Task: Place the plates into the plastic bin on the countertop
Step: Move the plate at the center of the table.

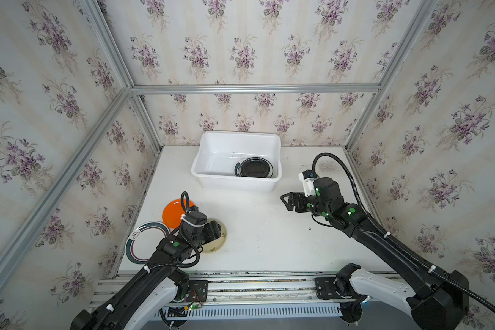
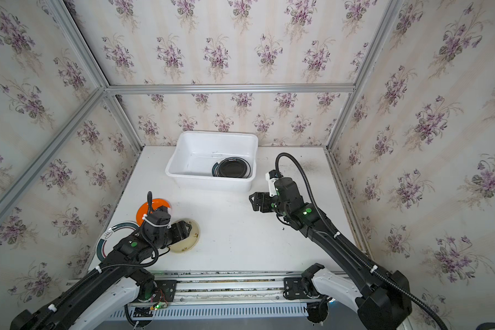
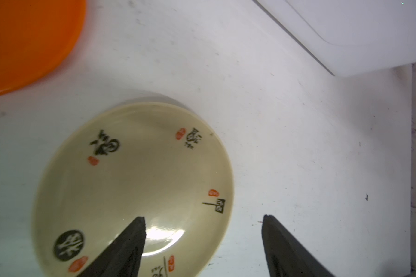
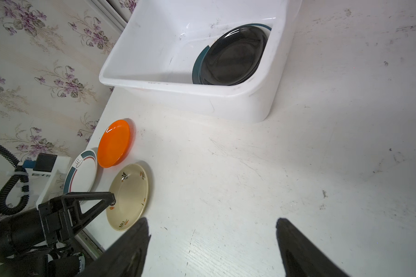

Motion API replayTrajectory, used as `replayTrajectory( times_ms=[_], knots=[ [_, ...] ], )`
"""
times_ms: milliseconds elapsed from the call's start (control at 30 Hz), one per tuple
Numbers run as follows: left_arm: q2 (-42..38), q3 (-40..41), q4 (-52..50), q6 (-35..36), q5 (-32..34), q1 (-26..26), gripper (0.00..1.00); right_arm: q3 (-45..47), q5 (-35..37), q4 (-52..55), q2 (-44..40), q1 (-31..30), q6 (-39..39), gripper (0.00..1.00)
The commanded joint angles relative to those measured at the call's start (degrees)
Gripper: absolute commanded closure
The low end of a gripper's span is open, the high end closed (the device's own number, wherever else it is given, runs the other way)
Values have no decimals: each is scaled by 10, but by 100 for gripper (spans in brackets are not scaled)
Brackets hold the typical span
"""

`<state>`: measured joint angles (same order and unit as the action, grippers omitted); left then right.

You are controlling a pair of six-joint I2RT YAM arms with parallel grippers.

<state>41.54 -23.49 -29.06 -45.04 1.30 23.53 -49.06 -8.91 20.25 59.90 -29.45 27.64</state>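
A cream plate [image 3: 135, 179] with Chinese characters lies on the countertop [image 1: 263, 228] at the front left. My left gripper [image 3: 203, 218] is open just above it, one finger over the plate's inside and the other outside its rim. Beside it lie an orange plate [image 1: 173, 213] and a white plate with a teal rim [image 1: 143, 243]. The plastic bin [image 1: 235, 183] at the back holds a black plate [image 1: 255, 168] on top of a teal-edged plate [image 4: 197, 64]. My right gripper [image 1: 284, 202] hangs open and empty over the countertop, right of the bin's front corner.
Wallpapered walls with aluminium rails close in the left, back and right sides. The left half of the bin's floor [image 2: 195, 163] is bare. A metal rail [image 1: 255, 281] carrying both arm bases runs along the front edge.
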Motion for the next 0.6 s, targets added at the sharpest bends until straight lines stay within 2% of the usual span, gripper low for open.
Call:
replayTrajectory(
  times_ms=[0,233,433,567],
  knots=[
    [-15,4,-79,5,27,-21,19,-6,-15,-3,-2,0,-2,15],
    [44,-3,-94,-5,41,-41,10,-17,-16,10,2,1,-30,14],
    [17,3,-105,-19,85,-41,8,-18,-30,16,2,3,-47,12],
    [34,8,-101,-25,103,-41,8,-15,-34,19,1,9,-50,12]
  ],
)
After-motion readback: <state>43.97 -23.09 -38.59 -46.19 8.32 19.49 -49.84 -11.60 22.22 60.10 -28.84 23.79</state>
